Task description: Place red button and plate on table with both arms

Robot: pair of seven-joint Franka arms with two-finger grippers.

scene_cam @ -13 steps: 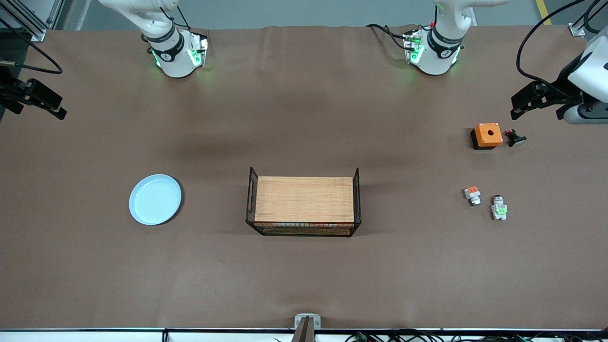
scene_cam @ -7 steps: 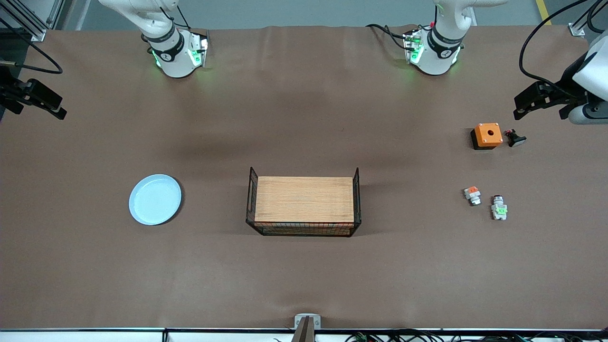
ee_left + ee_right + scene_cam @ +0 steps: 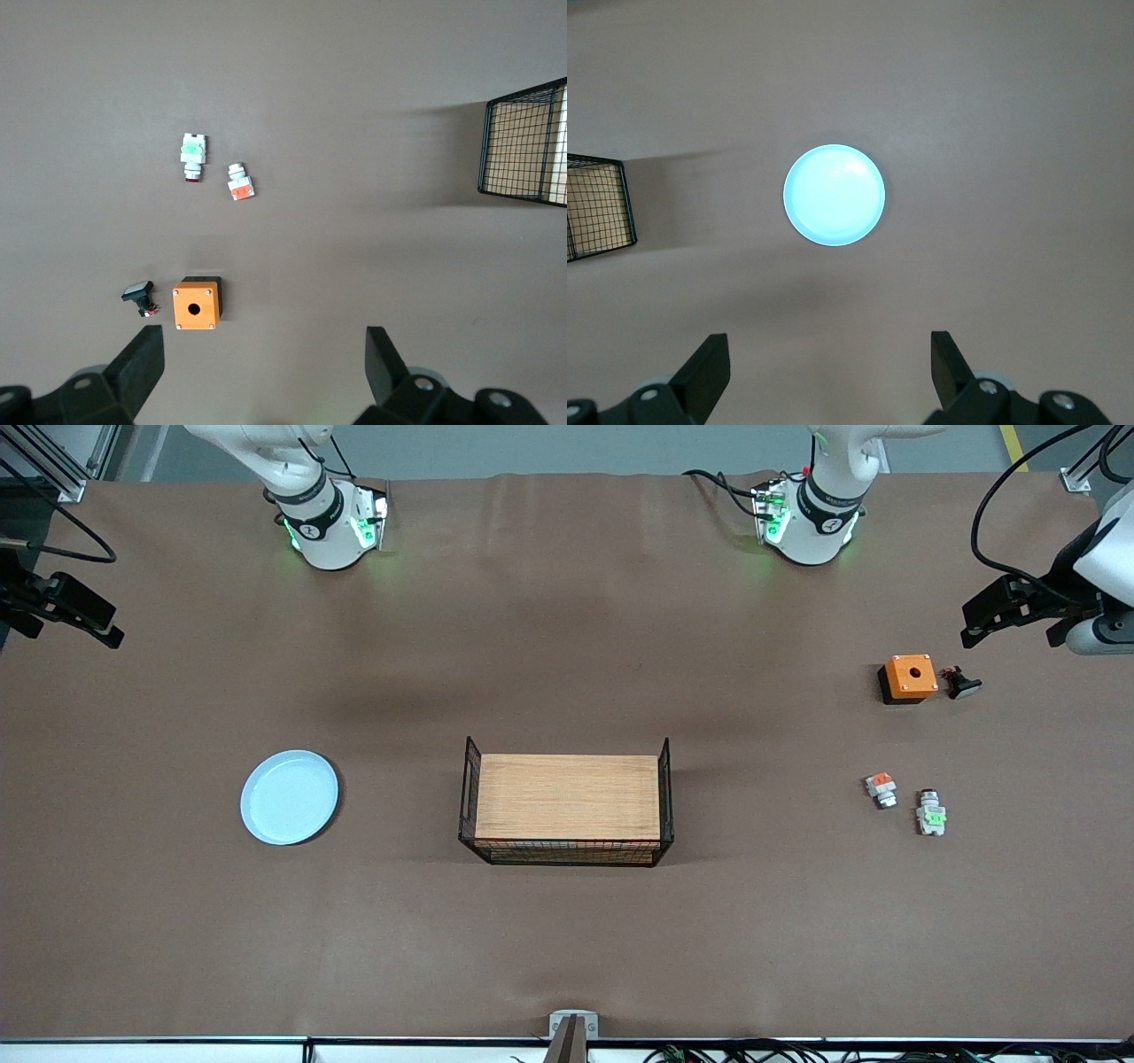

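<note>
The red button (image 3: 930, 813) lies on the brown table (image 3: 567, 646) toward the left arm's end; its green block also shows in the left wrist view (image 3: 193, 156). The pale blue plate (image 3: 290, 796) rests flat on the table toward the right arm's end and sits centred in the right wrist view (image 3: 834, 195). My left gripper (image 3: 974, 627) hangs open high over the table's edge, near the orange box, with nothing between its fingers (image 3: 266, 341). My right gripper (image 3: 111, 633) hangs open and empty high over the other end of the table (image 3: 830, 347).
A wooden board with black wire ends (image 3: 567, 797) stands mid-table. An orange box (image 3: 910, 677) with a hole and a black-bodied button (image 3: 961, 684) lie farther from the front camera than the red button. A similar part with an orange-red block (image 3: 881, 788) lies beside the red button.
My left gripper has drifted slightly outward toward the left arm's end of the table. The right arm and all objects have stayed put.
</note>
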